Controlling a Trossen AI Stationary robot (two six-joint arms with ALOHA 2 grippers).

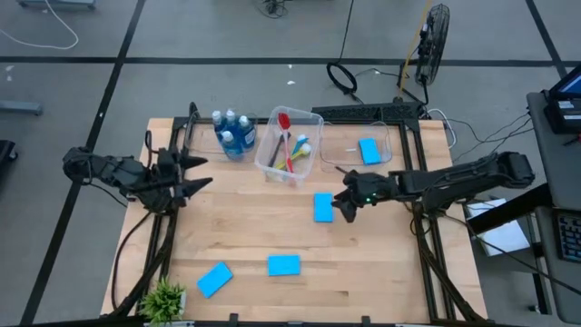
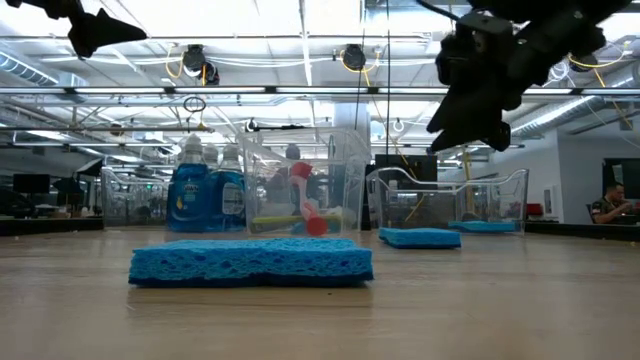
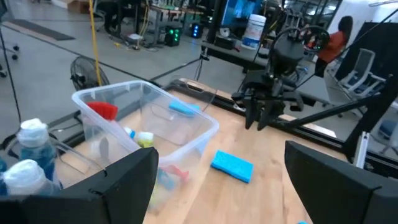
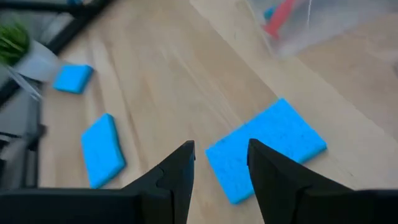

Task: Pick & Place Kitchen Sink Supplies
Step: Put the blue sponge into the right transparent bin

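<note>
Three clear plastic bins [image 1: 320, 123] stand in a row along the far side of the wooden table [image 1: 363, 272], a small green potted plant [image 1: 164, 298] sits at its near left corner, and a fan [image 1: 437, 29] stands on the floor beyond.

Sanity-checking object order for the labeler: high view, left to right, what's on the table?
potted plant → sponge near the plant → soap bottles → sponge at the front middle → brush bin → sponge by the right gripper → sponge in the right bin
</note>
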